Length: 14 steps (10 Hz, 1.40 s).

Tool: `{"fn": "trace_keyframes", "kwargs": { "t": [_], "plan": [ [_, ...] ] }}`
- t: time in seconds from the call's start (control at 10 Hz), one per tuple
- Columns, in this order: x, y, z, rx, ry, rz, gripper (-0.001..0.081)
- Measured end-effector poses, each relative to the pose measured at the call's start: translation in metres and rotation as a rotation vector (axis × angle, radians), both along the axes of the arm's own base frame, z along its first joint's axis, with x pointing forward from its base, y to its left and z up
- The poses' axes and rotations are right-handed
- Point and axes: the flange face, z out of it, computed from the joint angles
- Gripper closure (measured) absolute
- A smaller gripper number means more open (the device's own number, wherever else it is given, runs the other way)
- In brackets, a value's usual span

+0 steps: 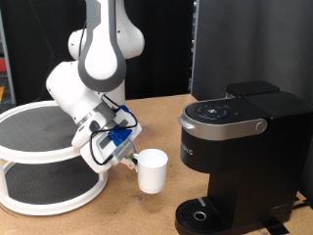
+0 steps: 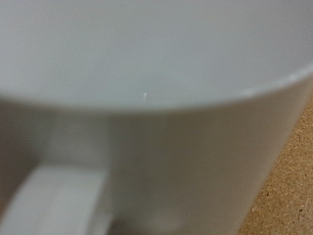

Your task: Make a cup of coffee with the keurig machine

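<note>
The white cup point(image 1: 152, 170) is held up by its handle in my gripper, off the brown table, between a round two-tier stand and the black keurig machine point(image 1: 245, 147). The machine sits at the exterior view's right with its silver-grey lid handle point(image 1: 230, 125) down and its drip tray point(image 1: 201, 213) bare. My gripper point(image 1: 130, 160) is low at the cup's left side, right against it. In the wrist view the cup point(image 2: 147, 69) fills the frame at very close range, with its side handle point(image 2: 59, 201) visible. My fingers do not show there.
A white round two-tier stand point(image 1: 39, 147) with dark shelves stands at the exterior view's left, just behind my arm. A dark panel rises behind the machine. Bare cork-brown table point(image 2: 289, 186) shows beside the cup.
</note>
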Motion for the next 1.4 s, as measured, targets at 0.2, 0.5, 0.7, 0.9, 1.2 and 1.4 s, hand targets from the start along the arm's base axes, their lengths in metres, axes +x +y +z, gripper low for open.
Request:
{"fn": "trace_keyframes", "kwargs": {
  "t": [0.2, 0.5, 0.7, 0.9, 1.2, 1.4],
  "plan": [
    [0.0001, 0.0002, 0.0000, 0.001, 0.000, 0.001, 0.0734],
    [0.0001, 0.0007, 0.0001, 0.003, -0.001, 0.005, 0.0734],
    [-0.0002, 0.0015, 0.0006, 0.005, -0.002, 0.013, 0.0734],
    [-0.0006, 0.0026, 0.0016, 0.008, -0.002, 0.023, 0.0734],
    [-0.0017, 0.0045, 0.0056, 0.017, 0.001, 0.034, 0.0734],
    [-0.0021, 0.0052, 0.0093, 0.022, -0.002, 0.030, 0.0734]
  ]
}}
